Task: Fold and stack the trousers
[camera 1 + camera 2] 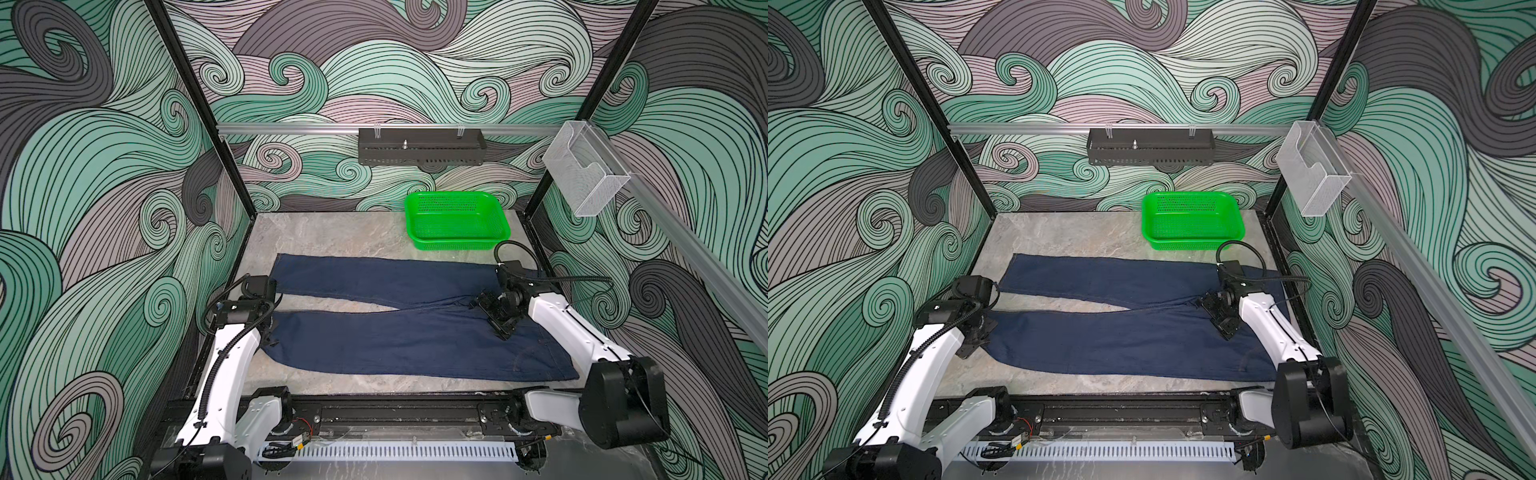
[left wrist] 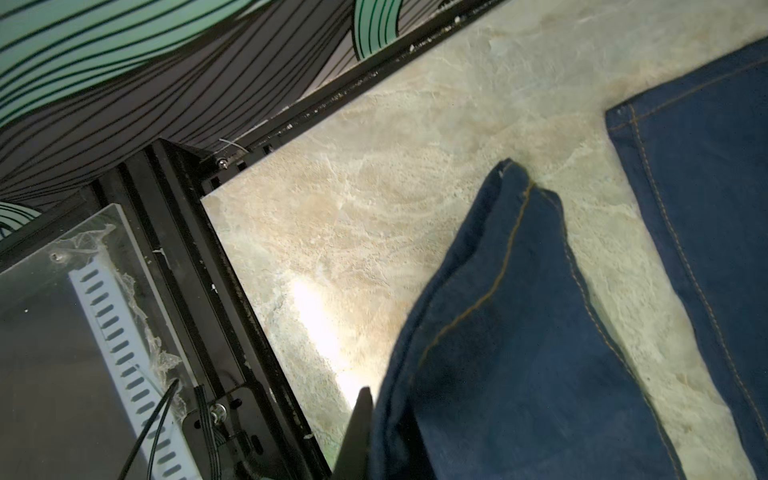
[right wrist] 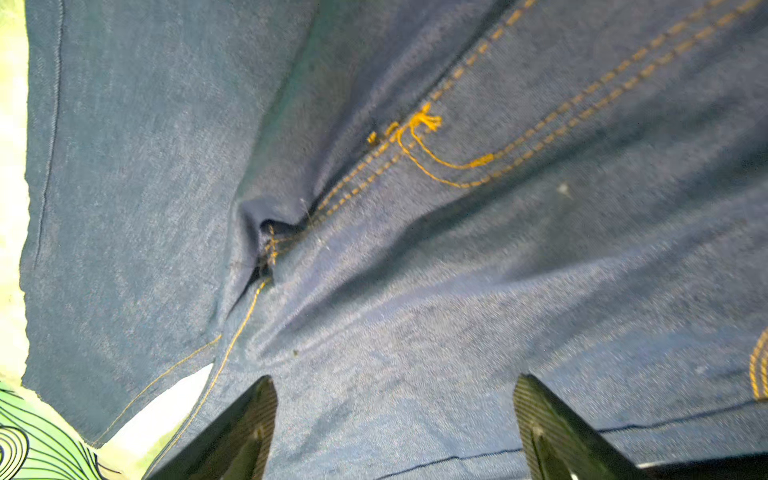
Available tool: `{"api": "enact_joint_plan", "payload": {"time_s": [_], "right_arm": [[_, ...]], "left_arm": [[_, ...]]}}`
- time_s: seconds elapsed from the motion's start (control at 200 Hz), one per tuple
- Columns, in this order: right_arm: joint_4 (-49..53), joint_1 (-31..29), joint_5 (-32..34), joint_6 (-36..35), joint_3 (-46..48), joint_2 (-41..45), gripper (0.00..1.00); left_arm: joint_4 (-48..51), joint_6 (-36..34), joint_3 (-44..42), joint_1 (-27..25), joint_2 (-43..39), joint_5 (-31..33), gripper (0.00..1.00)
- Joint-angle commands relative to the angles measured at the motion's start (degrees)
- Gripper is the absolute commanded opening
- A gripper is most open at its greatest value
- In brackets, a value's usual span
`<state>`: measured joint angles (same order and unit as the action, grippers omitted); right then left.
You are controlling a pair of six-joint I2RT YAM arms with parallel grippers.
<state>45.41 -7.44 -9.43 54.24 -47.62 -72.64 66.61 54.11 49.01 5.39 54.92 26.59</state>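
we are seeing the left gripper pinching the near cuff of the trousers, both legs lying spread across the table, waist rightward, the right gripper hanging wide open over the crotch

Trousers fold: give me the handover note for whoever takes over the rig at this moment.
Left gripper: shut on the near leg's cuff, cloth bunched up there.
Right gripper: open, over the crotch seam, holding nothing.
Trousers: spread full length on the table, legs to the left, waist to the right, legs apart.
Done: no fold yet.
To do: fold, then stack.
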Motion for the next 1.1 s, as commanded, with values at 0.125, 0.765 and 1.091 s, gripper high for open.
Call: {"api": "enact_joint_plan", "payload": {"time_s": [0.125,0.765,1.091], "right_arm": [[3.03,0.15,1.02,0.45,0.44,2.74,0.90],[3.54,0.06,2.14,0.92,0.52,2.57,0.90],[3.54,0.05,2.73,1.23,1.12,2.15,0.90]], "left_arm": [[-10.25,-9.73,5.69,1.56,0.72,-6.21,0.04],[-6.84,-7.05,0.37,7.26,11.70,-0.41,0.03],[-7.56,-9.78,2.50,9.78,13.20,1.59,0.09]]}}
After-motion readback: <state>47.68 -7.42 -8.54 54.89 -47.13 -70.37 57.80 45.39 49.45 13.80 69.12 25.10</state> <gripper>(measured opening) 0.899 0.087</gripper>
